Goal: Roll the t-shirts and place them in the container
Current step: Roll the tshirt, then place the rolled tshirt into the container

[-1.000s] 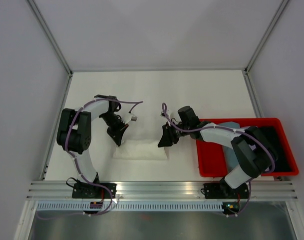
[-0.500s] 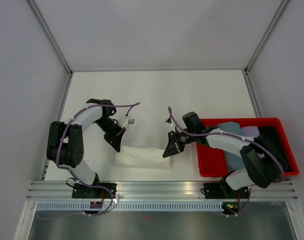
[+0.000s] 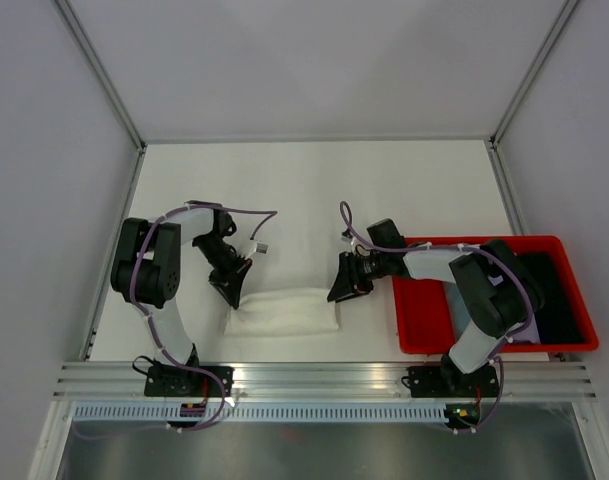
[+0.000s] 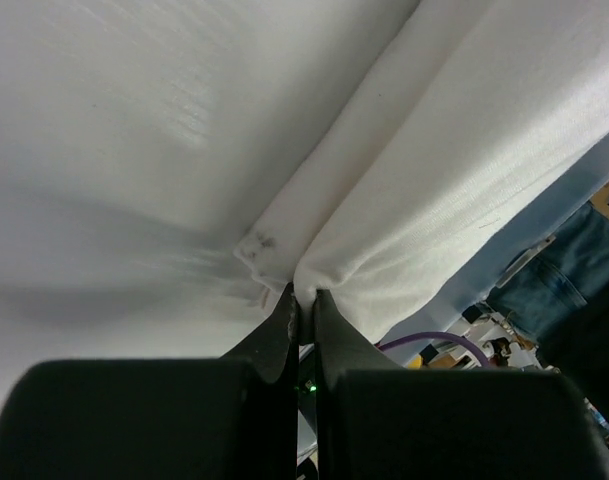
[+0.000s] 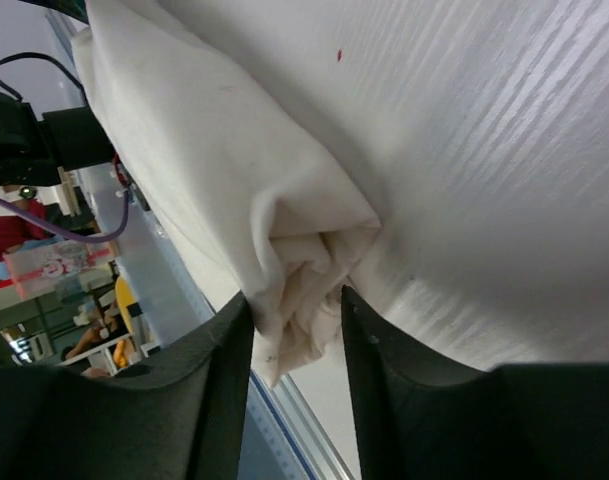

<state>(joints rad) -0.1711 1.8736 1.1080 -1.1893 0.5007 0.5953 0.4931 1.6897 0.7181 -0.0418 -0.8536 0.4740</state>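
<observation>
Cream shirt (image 3: pixel 284 310) is on the table (image 3: pixel 384 180), near the front edge, between the two arms. It's bunched into a long loose roll lying left to right.

Left tool (image 3: pixel 231 290) is at the roll's left end. It's pressed together, tips right against a fold of the cloth. Can't tell whether any cloth is actually nipped.

Right tool (image 3: pixel 340 291) is at the right end. It's spread, with fingers (image 5: pixel 224 380) on either side of the rolled end and cloth sitting in the gap.

Red bin (image 3: pixel 414 345) sits to the right, near the roll but apart from it. There's a black shirt (image 3: pixel 564 300) inside, and the right arm reaches across the bin.
</observation>
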